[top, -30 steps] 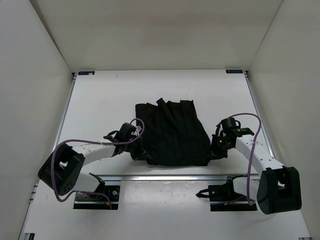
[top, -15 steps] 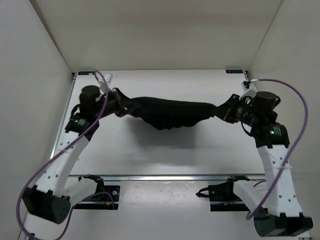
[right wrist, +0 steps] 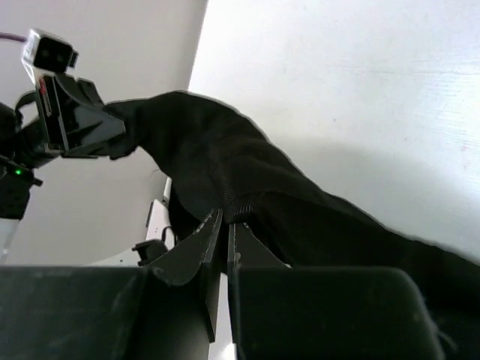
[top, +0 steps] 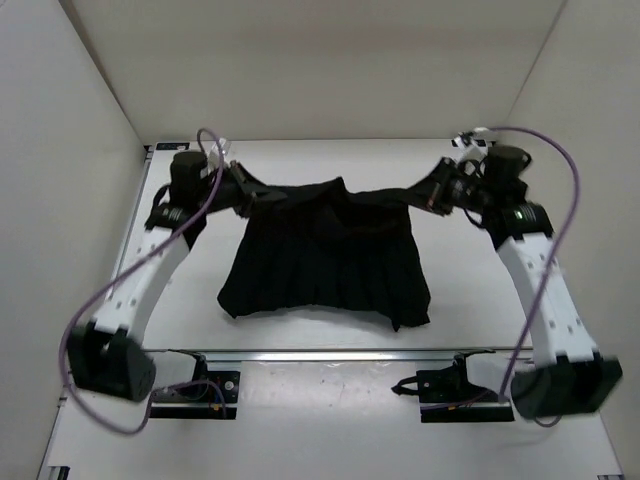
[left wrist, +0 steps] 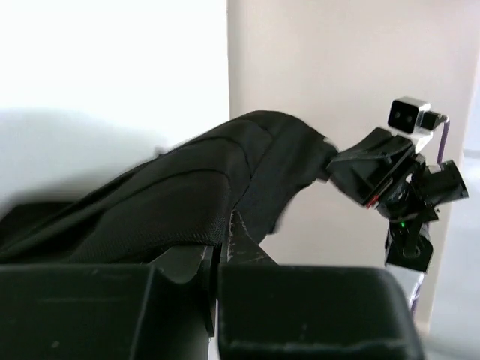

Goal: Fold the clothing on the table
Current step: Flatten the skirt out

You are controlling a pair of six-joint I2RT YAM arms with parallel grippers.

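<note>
Clothing [top: 325, 255], bunched mid-air half a sec ago, now fans out over mid desk [top: 190, 300]. Left claw [top: 245, 196] & right claw [top: 430, 196] each pinch a far corner (waist end, prob.). Looks spread enough to start folding.

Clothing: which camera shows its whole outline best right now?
Top external: the whole clothing shows, stretched between the left hand and right hand. Each wrist view shows only part of it, stretching from its own hand to the other.

Black pleated clothing [top: 325, 262] on matte white table [top: 330, 160]
</note>
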